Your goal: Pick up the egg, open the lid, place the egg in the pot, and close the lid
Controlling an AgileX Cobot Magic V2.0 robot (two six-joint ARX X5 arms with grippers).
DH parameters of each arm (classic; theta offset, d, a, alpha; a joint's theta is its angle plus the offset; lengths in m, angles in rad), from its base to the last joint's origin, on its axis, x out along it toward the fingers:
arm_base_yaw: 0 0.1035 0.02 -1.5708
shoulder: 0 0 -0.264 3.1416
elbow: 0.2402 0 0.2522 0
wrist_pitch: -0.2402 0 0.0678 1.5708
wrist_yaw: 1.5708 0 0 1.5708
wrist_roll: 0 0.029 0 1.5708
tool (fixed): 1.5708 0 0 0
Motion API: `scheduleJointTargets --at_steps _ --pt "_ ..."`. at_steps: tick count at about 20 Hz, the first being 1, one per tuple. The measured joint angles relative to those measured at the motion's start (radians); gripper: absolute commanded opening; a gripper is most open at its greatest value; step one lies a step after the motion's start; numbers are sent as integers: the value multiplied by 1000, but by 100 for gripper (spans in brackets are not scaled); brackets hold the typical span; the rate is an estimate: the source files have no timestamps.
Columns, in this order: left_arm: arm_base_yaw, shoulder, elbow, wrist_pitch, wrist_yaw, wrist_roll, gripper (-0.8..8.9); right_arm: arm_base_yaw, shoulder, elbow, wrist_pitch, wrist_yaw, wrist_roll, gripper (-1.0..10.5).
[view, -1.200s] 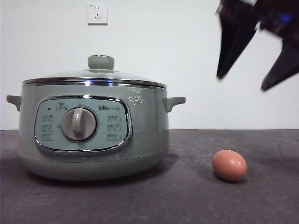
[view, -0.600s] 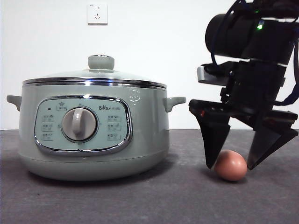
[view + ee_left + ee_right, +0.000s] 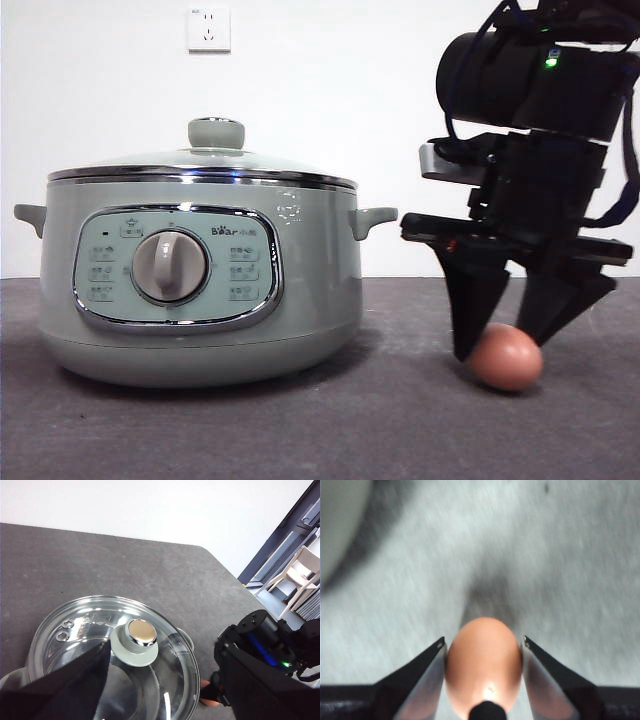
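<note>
You see the small reddish-brown oval egg point(image 3: 506, 358) at the lower right of the front view, resting on the dark grey tabletop point(image 3: 300, 430). The right gripper point(image 3: 510, 335) comes down from the upper right of that frame, and its two black jaws straddle the egg. In the right wrist view, the egg point(image 3: 483, 662) sits between the jaws with each jaw tip at or against its side; the jaws are closed in to the egg's width. The egg has not left the tabletop.

The large round sage-green electric pot point(image 3: 200, 285) fills the left and centre of the front view, well apart from the egg. Its domed glass lid with chrome rim and sage-green knob point(image 3: 205, 158) sits closed on the pot.

In the left wrist view, the left gripper point(image 3: 165, 680) hangs above the lid point(image 3: 115, 645), with its jaws spread wide to either side of the knob and holding nothing. At the lower right of that frame you see the other arm, with a sliver of the egg point(image 3: 207, 692) beside it.

A white wall socket point(image 3: 208, 29) sits at the upper left of the front view.
</note>
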Motion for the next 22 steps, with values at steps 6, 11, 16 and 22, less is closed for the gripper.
scheduleJointTargets --at_steps 6,11,16,22 --pt "-92 78 0 84 -58 0 351 -1 -224 -1 -79 3 0 -12" --pt "-256 241 0 206 -237 20 351 -1 -438 -1 -127 7 0 -12" --pt "-386 409 0 300 -459 113 350 -1 -533 -1 -164 56 0 -12" --pt "-433 562 0 374 -546 180 350 -2 -539 -1 -218 56 0 -12"
